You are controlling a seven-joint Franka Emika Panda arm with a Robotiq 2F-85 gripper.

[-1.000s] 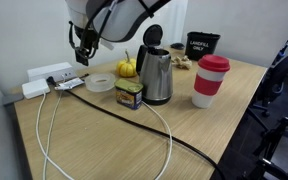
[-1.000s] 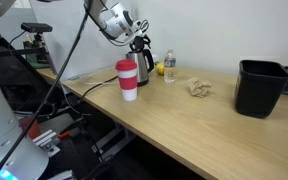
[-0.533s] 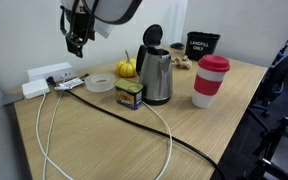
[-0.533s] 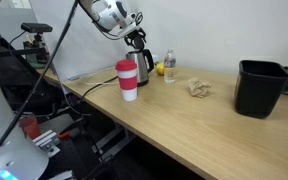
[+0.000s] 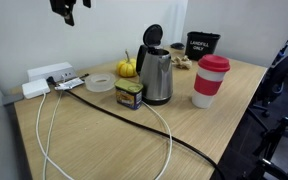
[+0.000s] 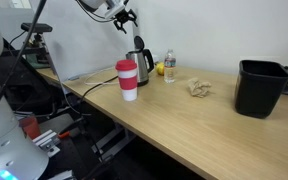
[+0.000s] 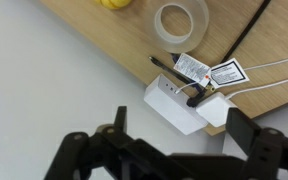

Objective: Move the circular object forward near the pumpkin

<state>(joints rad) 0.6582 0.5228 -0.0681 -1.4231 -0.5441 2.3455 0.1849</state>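
The circular object [image 5: 101, 83] lies near the pumpkin [image 5: 127, 68] — seemingly delivered — so the jaws hang high, apart, empty.

Looking like office or lab workspace: long wooden desk [image 5: 184, 135] standing against white wall [image 5: 14, 35]; power strip [image 5: 44, 79] and cables [image 5: 104, 112] lying centre left; kettle [image 5: 156, 75] and cup [image 5: 210, 80] sitting mid-frame; black bin [image 6: 259, 88] sitting right; equipment stand [image 6: 34, 45] crowding left edge.
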